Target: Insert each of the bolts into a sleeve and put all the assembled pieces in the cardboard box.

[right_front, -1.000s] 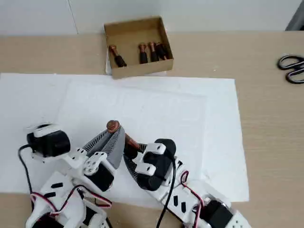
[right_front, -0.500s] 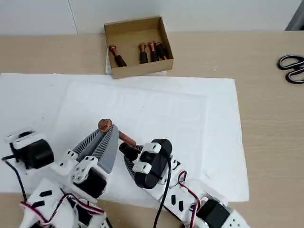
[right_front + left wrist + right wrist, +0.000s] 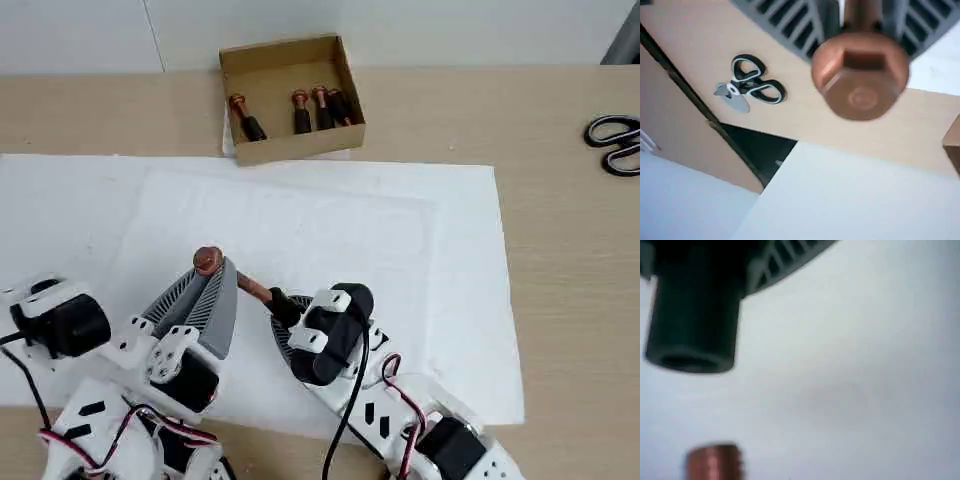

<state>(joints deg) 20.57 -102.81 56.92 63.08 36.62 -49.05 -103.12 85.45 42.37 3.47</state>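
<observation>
Looking down over the desk, the left fingers are clenched on a copper bolt just under its head, above a white paper sheet. The bolt's head sits at the fingertips and its shaft slants away towards the other arm. The right fingers grip a short black sleeve, whose open end faces the bolt's tip. From this angle the tip and the sleeve's mouth look as if they meet. At the far edge of the paper stands an open cardboard box. In it lie four assembled pieces, each a copper head above a dark sleeve: one alone to one side, three close together. Scissors lie well apart at the desk's edge.

From the left wrist, the bolt's hexagonal head is close up, with the ribbed grey fingers pressed to either side of its shaft. The scissors lie on the desk beyond.

From the right wrist, the sleeve juts from the ribbed fingers, its hollow mouth showing. The bolt's copper tip sits near that mouth but apart from it, not inside, over the paper.
</observation>
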